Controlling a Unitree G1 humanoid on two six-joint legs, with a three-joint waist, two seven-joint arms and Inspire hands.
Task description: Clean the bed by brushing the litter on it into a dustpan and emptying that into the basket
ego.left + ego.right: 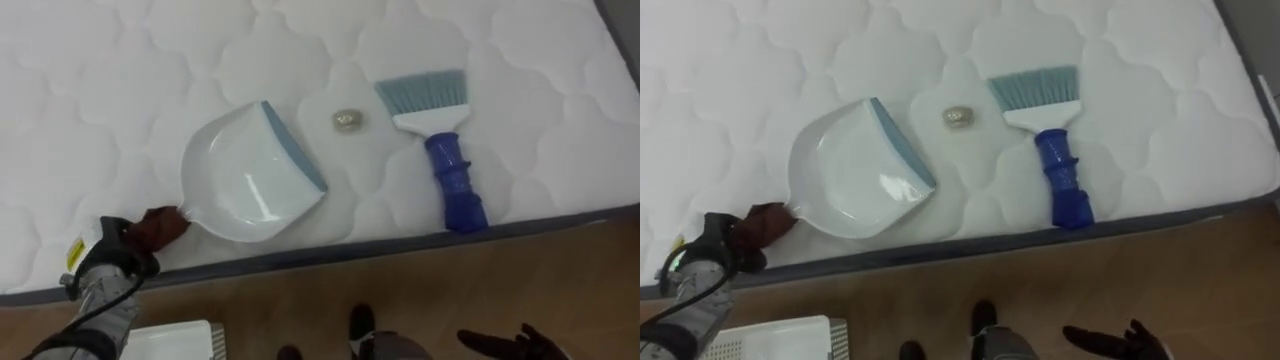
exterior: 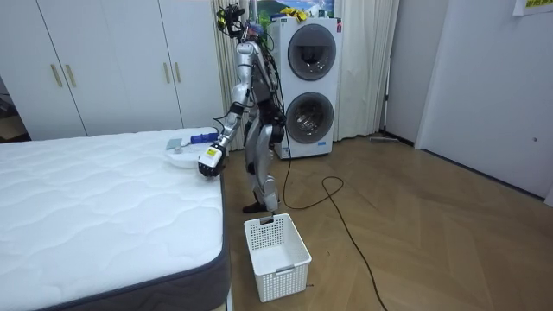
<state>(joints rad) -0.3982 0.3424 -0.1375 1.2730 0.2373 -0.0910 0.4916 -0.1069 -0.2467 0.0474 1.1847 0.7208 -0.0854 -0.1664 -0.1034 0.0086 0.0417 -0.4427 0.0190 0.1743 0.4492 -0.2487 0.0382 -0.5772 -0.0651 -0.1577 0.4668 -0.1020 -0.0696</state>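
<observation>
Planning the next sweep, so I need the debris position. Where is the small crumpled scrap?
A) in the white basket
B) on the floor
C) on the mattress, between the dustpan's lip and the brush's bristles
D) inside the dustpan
C: the scrap lies on the bare mattress, in the gap between the blue lip of the dustpan and the bristles of the brush, touching neither.

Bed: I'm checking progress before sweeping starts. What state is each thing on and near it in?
Dustpan, flat on bed, empty, handle held.
Brush, lying flat, unheld.
Scrap, loose between them.
Basket, upright, empty.
Left hand, shut on dustpan.
Right hand, open, idle.
</observation>
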